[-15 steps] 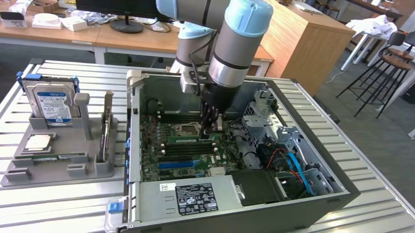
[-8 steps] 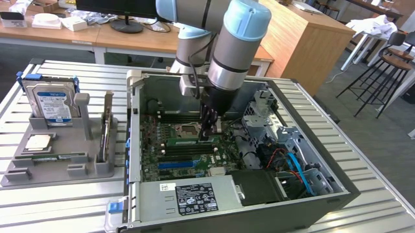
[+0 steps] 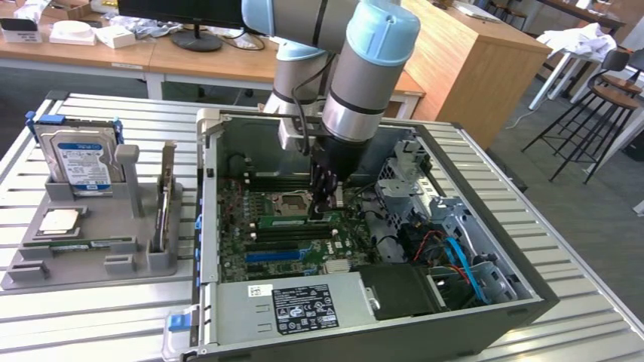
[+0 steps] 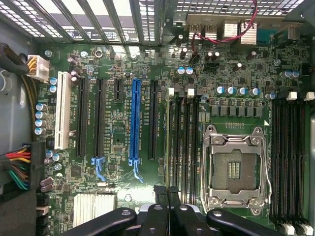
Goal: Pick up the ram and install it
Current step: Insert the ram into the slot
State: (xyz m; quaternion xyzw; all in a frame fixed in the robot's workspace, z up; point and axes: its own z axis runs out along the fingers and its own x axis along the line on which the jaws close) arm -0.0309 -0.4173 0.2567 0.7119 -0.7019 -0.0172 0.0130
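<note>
Pincer (image 3: 328,213) shut, fingers together, hangs inside the case (image 3: 493,320) with its tips at the ram (image 3: 292,222), which lies along the slots just near of the socket (image 3: 292,202). Cables (image 3: 453,253) crowd the exterior view's right. A drive (image 3: 81,162) stands on the tray (image 3: 30,271) at its left. The label (image 3: 305,308) print is unreadable.
</note>
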